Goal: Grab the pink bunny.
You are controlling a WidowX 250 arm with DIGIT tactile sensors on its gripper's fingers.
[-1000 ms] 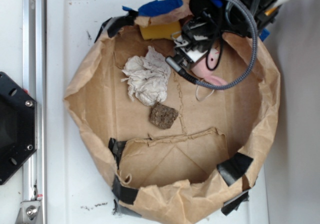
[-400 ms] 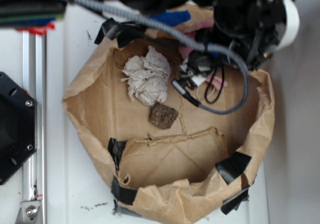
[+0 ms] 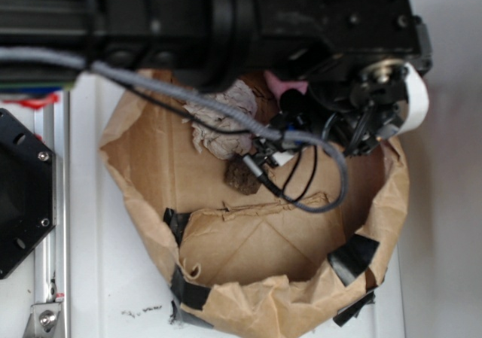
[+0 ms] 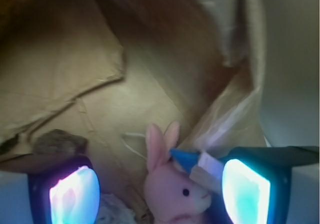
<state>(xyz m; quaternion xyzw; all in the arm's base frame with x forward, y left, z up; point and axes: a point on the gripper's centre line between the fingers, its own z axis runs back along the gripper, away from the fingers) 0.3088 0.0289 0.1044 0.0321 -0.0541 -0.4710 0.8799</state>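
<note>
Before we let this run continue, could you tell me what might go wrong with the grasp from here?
The pink bunny sits between the open gripper fingers but nearer the right one, so closing may pinch it off-centre. The paper bag wall stands close behind and could get caught.

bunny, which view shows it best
The wrist view: the bunny sits between the jaws, with ears, face and black eye visible. The exterior view shows only a pink scrap below the arm.

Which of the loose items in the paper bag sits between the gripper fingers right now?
The pink bunny: in the wrist view it sits between the two fingers. The crumpled white paper ball and the brown chunk lie off to the side.
</note>
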